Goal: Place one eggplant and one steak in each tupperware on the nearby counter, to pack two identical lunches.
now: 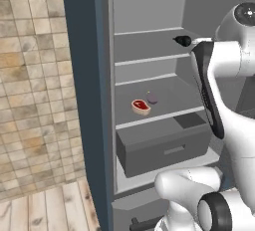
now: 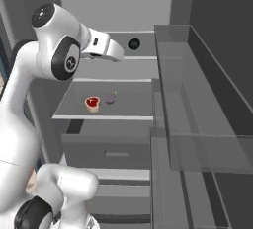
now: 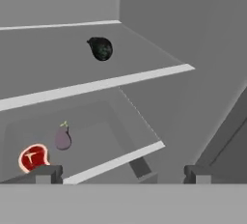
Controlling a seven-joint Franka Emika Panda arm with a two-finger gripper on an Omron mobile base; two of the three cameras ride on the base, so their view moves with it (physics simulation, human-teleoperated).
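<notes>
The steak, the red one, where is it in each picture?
Left base view: the steak lies left of centre, on a middle fridge shelf.
Right base view: the steak lies left of centre, near the shelf's front left.
Hand view: the steak is at the lower left.
Shared landmark: the purple eggplant lies close beside it on the same shelf, in all three.

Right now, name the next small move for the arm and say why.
Probably lower the open tool toward the steak on the lower fridge shelf. The tool holds nothing, and the steak lies beside the eggplant, below and left of it in the hand view.
</notes>
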